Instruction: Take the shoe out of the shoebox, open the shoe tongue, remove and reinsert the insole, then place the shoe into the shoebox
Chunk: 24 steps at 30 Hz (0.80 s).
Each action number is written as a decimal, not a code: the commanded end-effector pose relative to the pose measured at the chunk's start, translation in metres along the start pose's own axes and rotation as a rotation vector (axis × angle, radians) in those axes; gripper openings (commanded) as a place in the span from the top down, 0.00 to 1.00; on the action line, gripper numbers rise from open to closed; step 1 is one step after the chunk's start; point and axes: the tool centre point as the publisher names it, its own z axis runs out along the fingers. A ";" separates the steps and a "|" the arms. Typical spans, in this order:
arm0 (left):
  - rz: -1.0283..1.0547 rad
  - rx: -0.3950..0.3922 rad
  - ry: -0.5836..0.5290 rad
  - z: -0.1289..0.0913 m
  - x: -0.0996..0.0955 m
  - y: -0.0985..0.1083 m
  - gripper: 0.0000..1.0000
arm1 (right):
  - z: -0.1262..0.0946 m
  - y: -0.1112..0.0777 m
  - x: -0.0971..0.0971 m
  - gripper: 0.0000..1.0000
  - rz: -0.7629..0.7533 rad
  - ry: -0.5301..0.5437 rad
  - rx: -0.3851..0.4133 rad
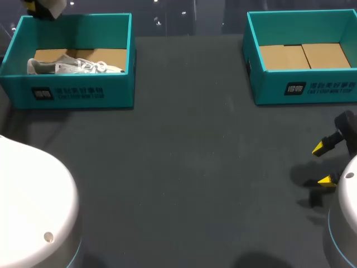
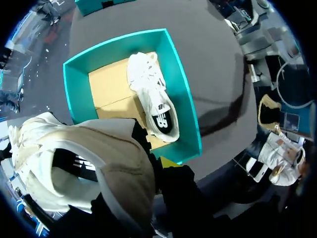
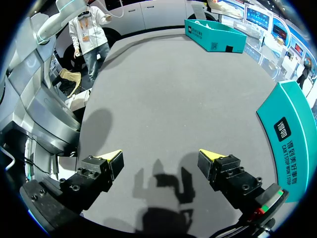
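A white sneaker [image 1: 72, 67] lies inside the teal shoebox [image 1: 78, 92]. The left hand [image 1: 46, 6] hovers above that shoebox; its fingers are closed on the cream shoe. The right hand [image 3: 161, 155] is far from the shoebox, fingers apart. The sneaker is probably light with a soft upper, so the firmer heel collar looks the best grip.

The left shoebox [image 1: 120, 89] and right shoebox [image 1: 270, 89] bear illegible white lettering.

Two teal shoeboxes are counted, left shoebox [image 1: 72, 92] and right shoebox [image 1: 304, 86], one white sneaker [image 1: 72, 67], one cream shoe [image 2: 109, 158], one dark worktop [image 1: 184, 167], two robot arms, left arm [image 1: 33, 206] and right arm [image 1: 346, 223].
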 end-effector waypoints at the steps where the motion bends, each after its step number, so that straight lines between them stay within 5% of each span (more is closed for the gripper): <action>1: 0.370 -0.086 -0.076 0.008 0.021 0.033 1.00 | 0.000 0.000 0.002 0.00 0.000 -0.003 0.001; 2: 0.426 -0.141 -0.056 0.012 0.023 0.041 1.00 | 0.000 0.000 0.002 0.00 0.000 -0.003 0.001; 15: 0.426 -0.141 -0.056 0.012 0.023 0.041 1.00 | 0.000 0.000 0.002 0.00 0.000 -0.003 0.001; 24: 0.862 -0.163 -0.123 0.023 0.005 0.059 1.00 | 0.000 0.000 0.002 0.00 0.000 -0.003 0.001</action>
